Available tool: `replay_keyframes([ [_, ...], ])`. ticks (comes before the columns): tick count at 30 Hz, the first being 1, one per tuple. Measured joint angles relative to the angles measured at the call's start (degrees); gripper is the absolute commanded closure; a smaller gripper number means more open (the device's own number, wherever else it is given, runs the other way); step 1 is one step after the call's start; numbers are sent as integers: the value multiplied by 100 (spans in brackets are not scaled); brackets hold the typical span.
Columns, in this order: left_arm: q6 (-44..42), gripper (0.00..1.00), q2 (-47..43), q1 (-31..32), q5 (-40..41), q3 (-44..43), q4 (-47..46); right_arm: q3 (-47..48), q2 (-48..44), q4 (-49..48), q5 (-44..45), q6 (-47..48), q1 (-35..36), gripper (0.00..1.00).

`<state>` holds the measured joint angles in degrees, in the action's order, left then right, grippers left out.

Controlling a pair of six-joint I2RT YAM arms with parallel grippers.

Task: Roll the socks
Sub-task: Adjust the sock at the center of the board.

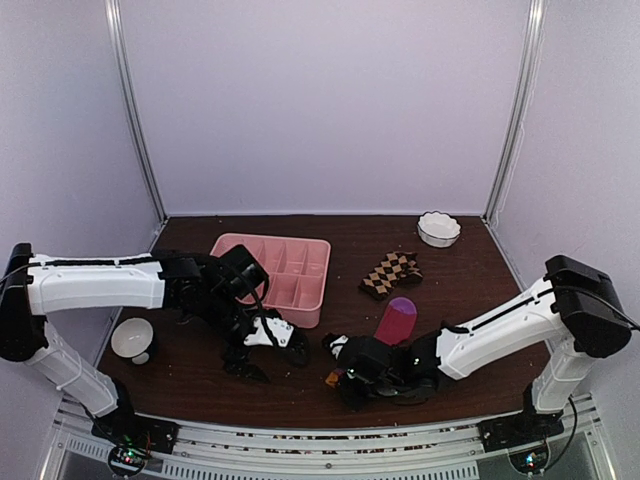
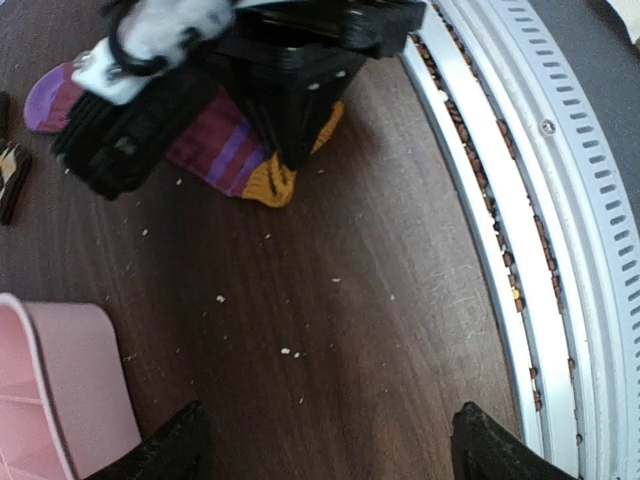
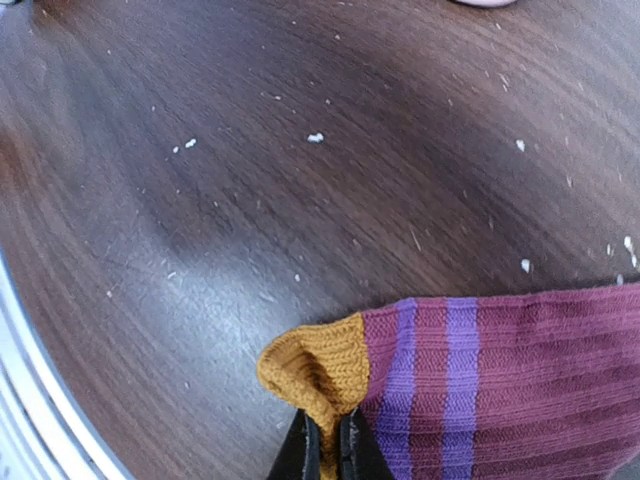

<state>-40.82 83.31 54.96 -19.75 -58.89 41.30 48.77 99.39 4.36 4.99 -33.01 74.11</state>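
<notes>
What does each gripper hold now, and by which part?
The right gripper pinches the magenta sock by its orange cuff edge. The left gripper is open and holds nothing.

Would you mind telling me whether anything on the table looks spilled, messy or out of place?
Small white crumbs are scattered over the dark table around the pink sock, and brownish grit lies in the groove of the metal rail at the near edge. I see no damage.
</notes>
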Motion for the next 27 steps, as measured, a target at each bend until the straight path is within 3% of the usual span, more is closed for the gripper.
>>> replay_keyframes([
  [7, 83, 43, 581, 267, -282, 31, -680, -901, -350, -1248, -776, -505, -271, 96],
  [12, 192, 51, 997, 382, -542, 26, -1342, -1290, -352, -2063, -1132, -835, -334, 93],
  [27, 341, 57, 1899, 734, -675, 15, -2682, -1864, -372, -3292, -1808, -1237, -581, 90],
])
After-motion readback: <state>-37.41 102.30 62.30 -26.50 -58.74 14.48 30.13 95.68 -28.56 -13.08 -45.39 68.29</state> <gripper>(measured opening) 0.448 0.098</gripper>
